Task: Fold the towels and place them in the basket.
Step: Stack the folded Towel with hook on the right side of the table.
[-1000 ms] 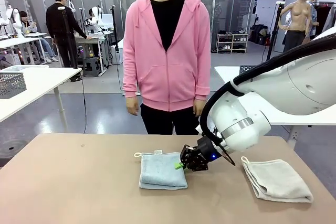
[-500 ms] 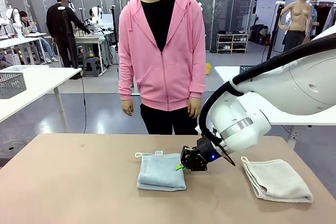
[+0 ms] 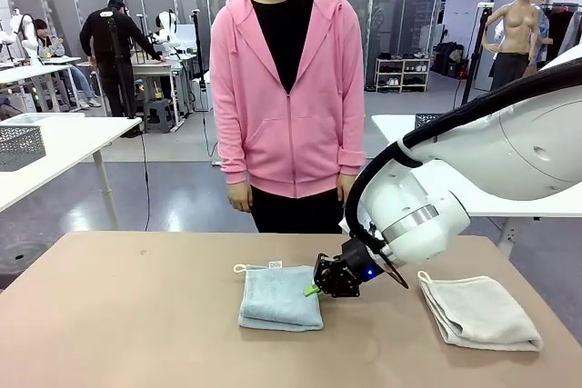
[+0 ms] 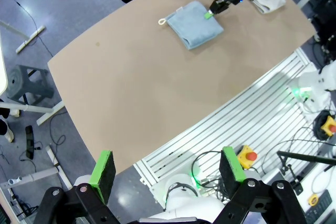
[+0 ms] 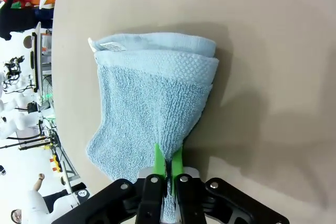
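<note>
Two towels lie apart; right pincer [image 3: 312, 290] pinches blue towel [image 3: 277, 297].

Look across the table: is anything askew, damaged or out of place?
Nothing is damaged. The folded blue towel lies slightly askew, its right edge pinched in the right end effector. The beige towel is loosely folded, edges uneven, near the table corner.
</note>
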Controlling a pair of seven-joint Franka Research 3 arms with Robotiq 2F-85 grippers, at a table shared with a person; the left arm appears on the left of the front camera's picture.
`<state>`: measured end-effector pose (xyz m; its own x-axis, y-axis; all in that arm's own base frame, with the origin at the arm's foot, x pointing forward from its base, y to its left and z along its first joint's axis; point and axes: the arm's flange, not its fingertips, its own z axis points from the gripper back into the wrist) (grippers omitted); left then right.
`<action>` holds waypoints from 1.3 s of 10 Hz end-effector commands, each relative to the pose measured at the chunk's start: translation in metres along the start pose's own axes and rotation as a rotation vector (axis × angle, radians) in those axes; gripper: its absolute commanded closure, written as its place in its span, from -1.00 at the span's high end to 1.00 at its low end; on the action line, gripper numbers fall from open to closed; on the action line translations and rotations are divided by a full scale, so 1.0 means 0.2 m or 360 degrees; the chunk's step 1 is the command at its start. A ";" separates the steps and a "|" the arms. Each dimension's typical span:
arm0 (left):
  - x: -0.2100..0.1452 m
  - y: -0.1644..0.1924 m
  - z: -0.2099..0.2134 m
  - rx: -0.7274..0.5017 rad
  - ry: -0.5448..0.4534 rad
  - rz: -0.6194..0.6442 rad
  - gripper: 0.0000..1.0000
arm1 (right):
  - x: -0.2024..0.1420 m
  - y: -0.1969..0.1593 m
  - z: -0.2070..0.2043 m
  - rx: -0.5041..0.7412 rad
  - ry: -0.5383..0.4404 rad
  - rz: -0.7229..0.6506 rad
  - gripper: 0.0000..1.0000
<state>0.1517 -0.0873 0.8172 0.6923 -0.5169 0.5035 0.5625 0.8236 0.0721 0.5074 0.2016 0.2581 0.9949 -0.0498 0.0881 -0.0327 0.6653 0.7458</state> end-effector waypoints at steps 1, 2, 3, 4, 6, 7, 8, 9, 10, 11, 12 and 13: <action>0.00 0.00 0.01 0.0005 -0.0002 -0.0014 1.00 | 0.00 0.00 0.00 0.0000 0.0000 0.0000 -0.90; 0.00 0.00 0.01 0.0005 -0.0002 -0.0014 1.00 | -0.01 0.14 0.11 0.0023 -0.0024 0.0053 -0.90; 0.00 0.00 0.01 0.0005 -0.0002 -0.0014 1.00 | -0.04 0.27 0.23 0.0096 -0.0021 0.0186 -0.90; 0.00 0.00 0.01 0.0005 -0.0002 -0.0014 1.00 | -0.07 0.37 0.37 0.0107 -0.0037 0.0316 -0.90; 0.00 0.00 0.01 0.0005 -0.0002 -0.0014 1.00 | -0.10 0.50 0.58 -0.0056 -0.0082 0.0484 -0.90; 0.00 0.00 0.01 0.0005 -0.0002 -0.0014 1.00 | -0.11 0.54 0.69 -0.0138 -0.0050 0.0563 -0.90; 0.00 0.00 0.01 0.0005 -0.0002 -0.0014 1.00 | -0.11 0.56 0.81 -0.0216 -0.0028 0.0625 -0.90; 0.00 0.00 0.01 0.0005 -0.0002 -0.0014 1.00 | -0.11 0.58 0.90 -0.0261 0.0002 0.0681 -0.90; 0.00 0.00 0.01 0.0005 -0.0002 -0.0014 1.00 | -0.12 0.58 0.99 -0.0321 0.0053 0.0746 -0.90; 0.00 0.00 0.01 0.0005 -0.0002 -0.0014 1.00 | -0.13 0.55 1.08 -0.0358 0.0063 0.0767 -0.90; 0.00 0.00 0.01 0.0005 -0.0002 -0.0014 1.00 | -0.15 0.49 1.18 -0.0391 0.0098 0.0787 -0.90; 0.00 0.00 0.01 0.0005 -0.0002 -0.0014 1.00 | -0.17 0.42 1.27 -0.0391 0.0135 0.0805 -0.90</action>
<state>0.1517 -0.0872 0.8172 0.6923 -0.5168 0.5036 0.5625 0.8237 0.0720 0.4528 0.0869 0.4828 0.8725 0.3466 0.3443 -0.4772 0.7555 0.4489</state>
